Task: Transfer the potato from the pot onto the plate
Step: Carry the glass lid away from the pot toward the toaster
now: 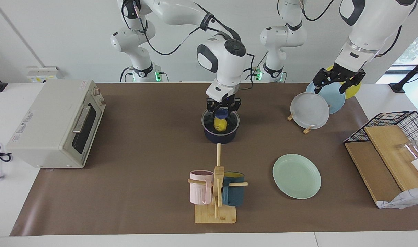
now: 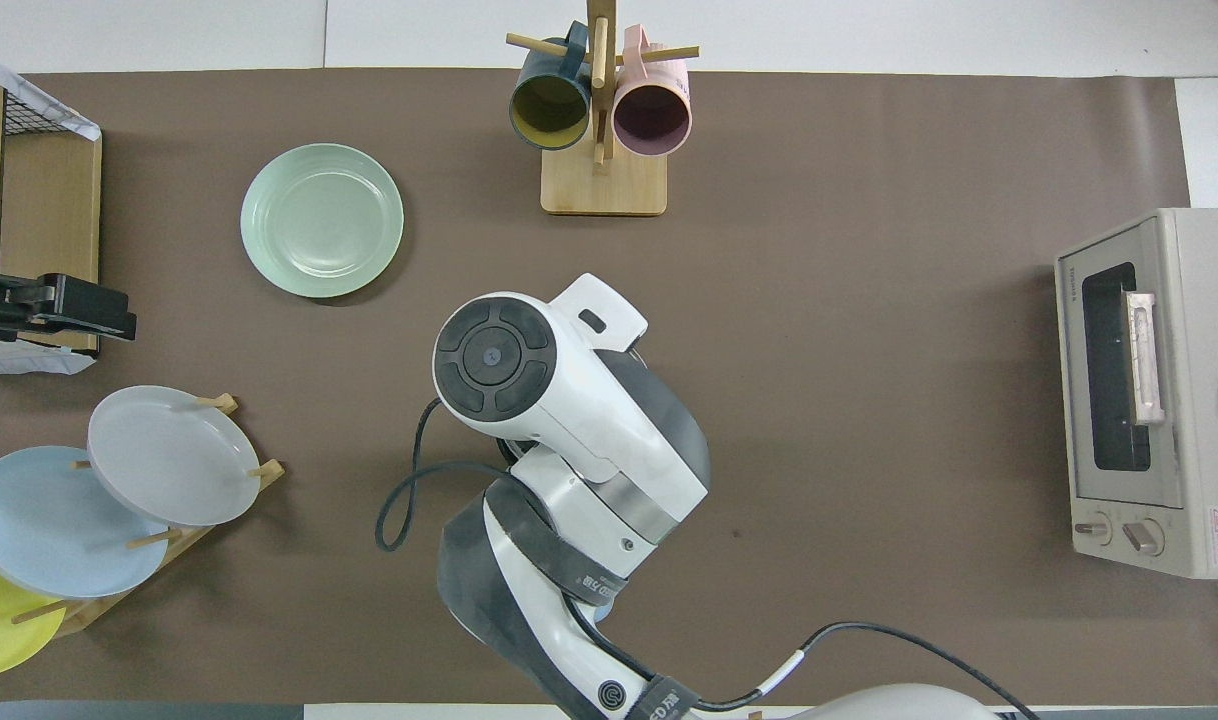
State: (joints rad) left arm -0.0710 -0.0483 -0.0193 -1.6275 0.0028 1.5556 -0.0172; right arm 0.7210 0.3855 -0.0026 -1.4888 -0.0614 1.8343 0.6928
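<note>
Potato [image 1: 221,125] in pot [image 1: 221,136]

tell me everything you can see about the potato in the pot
The small bright yellow, egg-shaped potato is inside the round dark navy pot, at the middle of the table. The right gripper is over it, a dark blue fingertip pad on its top; whether it is gripped cannot be told. The overhead view hides it under the arm.
</note>
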